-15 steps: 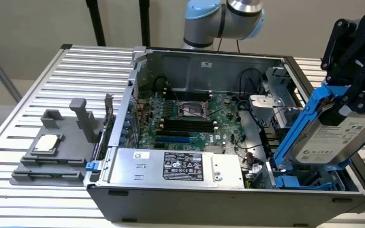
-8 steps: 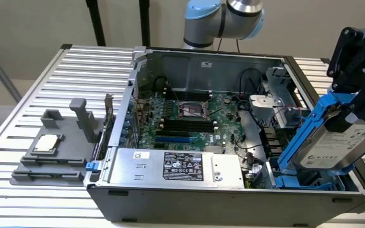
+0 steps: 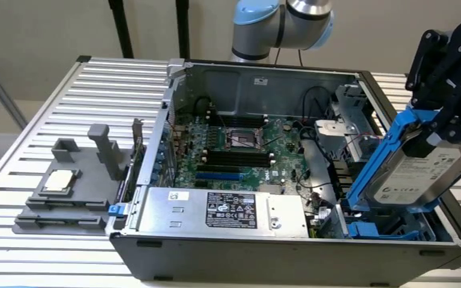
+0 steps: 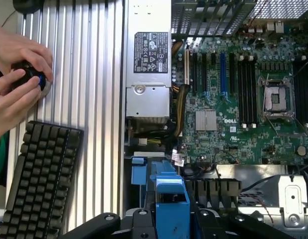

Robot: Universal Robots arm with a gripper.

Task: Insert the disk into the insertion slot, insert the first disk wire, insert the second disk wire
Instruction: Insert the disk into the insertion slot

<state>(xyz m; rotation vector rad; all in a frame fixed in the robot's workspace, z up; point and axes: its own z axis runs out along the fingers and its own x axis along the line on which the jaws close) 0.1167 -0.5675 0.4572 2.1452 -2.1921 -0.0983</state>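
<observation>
My gripper (image 3: 448, 117) hangs over the case's corner at the exterior view's right, shut on the disk (image 3: 422, 171). The disk is a silver drive with a white label in a bright blue carrier frame (image 3: 379, 162). It is held tilted, its lower end just above the insertion slot (image 3: 383, 230), a bay with blue plastic rails at the case's near corner. In the wrist view the blue carrier (image 4: 168, 199) sits between the black fingers (image 4: 139, 221), with the slot's blue rail (image 4: 143, 172) just beyond it. No disk wires can be picked out.
The grey power-supply box (image 3: 222, 210) (image 4: 150, 64) lies beside the slot, the motherboard (image 3: 239, 150) behind it and a grey metal cage (image 3: 350, 117) further back. A grey fixture (image 3: 62, 186) stands on the slatted table. A keyboard (image 4: 39, 179) and a person's hands (image 4: 19, 74) lie outside the case.
</observation>
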